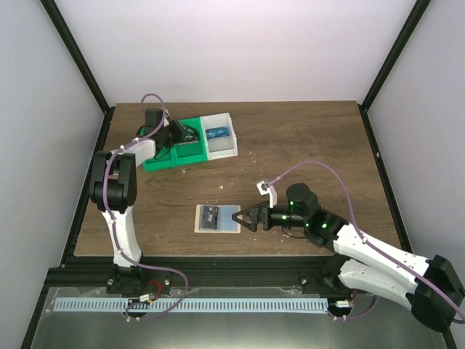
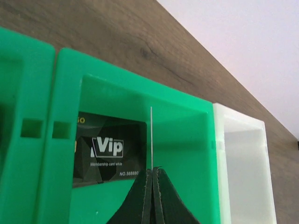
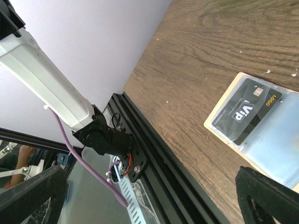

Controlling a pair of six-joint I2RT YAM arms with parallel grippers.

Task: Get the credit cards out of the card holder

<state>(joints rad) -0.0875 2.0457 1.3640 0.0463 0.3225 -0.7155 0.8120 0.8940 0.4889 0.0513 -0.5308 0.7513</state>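
Note:
The card holder (image 1: 231, 219), tan with a grey-blue panel, lies flat near the table's front with a dark credit card (image 1: 209, 217) in its left half. In the right wrist view the same card holder (image 3: 273, 149) and its dark Vip card (image 3: 246, 110) show. My right gripper (image 1: 244, 218) stands open just right of the holder, nothing between its fingers (image 3: 268, 198). My left gripper (image 2: 153, 170) is shut on a thin card (image 2: 151, 135) seen edge-on, upright over a green tray (image 2: 140, 88). Another dark Vip card (image 2: 110, 149) lies in that compartment. A blue card (image 1: 217, 134) lies in the white tray.
The green tray (image 1: 163, 161) and the white tray (image 1: 225, 150) stand joined at the back left. The table's front edge and the black frame rail (image 3: 154, 154) run close below the card holder. Side walls close in the table.

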